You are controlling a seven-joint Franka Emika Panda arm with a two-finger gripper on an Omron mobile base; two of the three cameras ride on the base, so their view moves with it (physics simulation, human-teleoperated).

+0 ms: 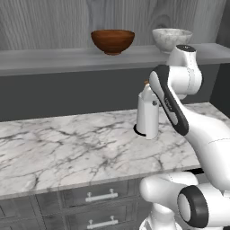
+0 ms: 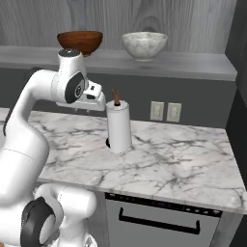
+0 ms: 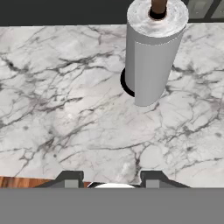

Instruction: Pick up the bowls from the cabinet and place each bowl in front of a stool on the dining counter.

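arm (image 1: 179, 94): glossy white rounded links | joints: dark grey rings and caps | forearm: black stripe | finger tips (image 3: 70, 178): small, dark grey

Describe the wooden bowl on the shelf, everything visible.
The wooden bowl is round and deep, glossy reddish-brown with a darker inside, narrowing to a small foot. It stands upright and looks empty on the long grey shelf before grey wood-grain panelling. The marbled bowl stands apart from it on the same shelf. Nothing else touches it.
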